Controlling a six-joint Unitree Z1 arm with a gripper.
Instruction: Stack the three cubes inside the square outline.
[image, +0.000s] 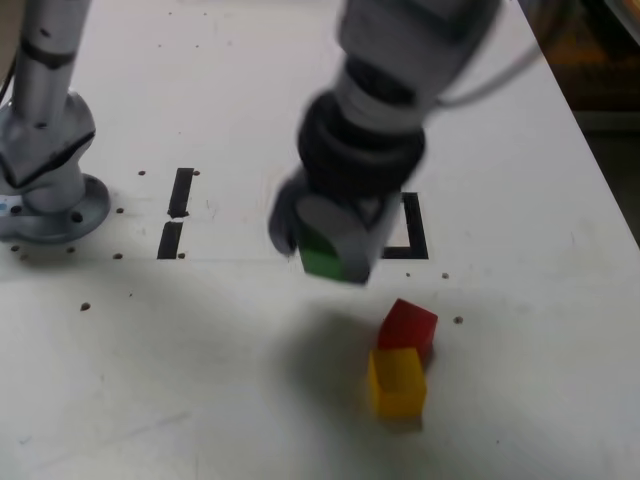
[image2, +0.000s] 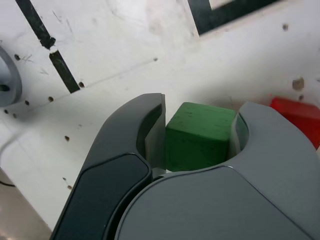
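Green cube (image2: 195, 150) is gripped between the two fingers of the claw (image2: 201, 102); one inner pad is pressed against each of two opposite sides. The cube is suspended above the counter (image: 230, 370), and a soft shadow is cast on the surface below. In the exterior view, the arm (image: 385, 90) is blurred, and the green cube is partly covered by the claw.

Red cube (image: 408, 325) and yellow cube (image: 398, 385) are located on the counter, to the right of the claw and lower in the exterior view. The yellow cube is positioned close against the red cube, which is partly hidden by it; whether contact is made cannot be told. In the wrist view, the red cube is seen just past one finger and is cut off by the frame.

The black square outline (image: 417, 230) is partly concealed by the arm in the exterior view; its right side and lower right corner are exposed. No cube is seen on the exposed portion. Two short black strips (image: 181, 190) are fixed to the counter, left of the outline in that view.
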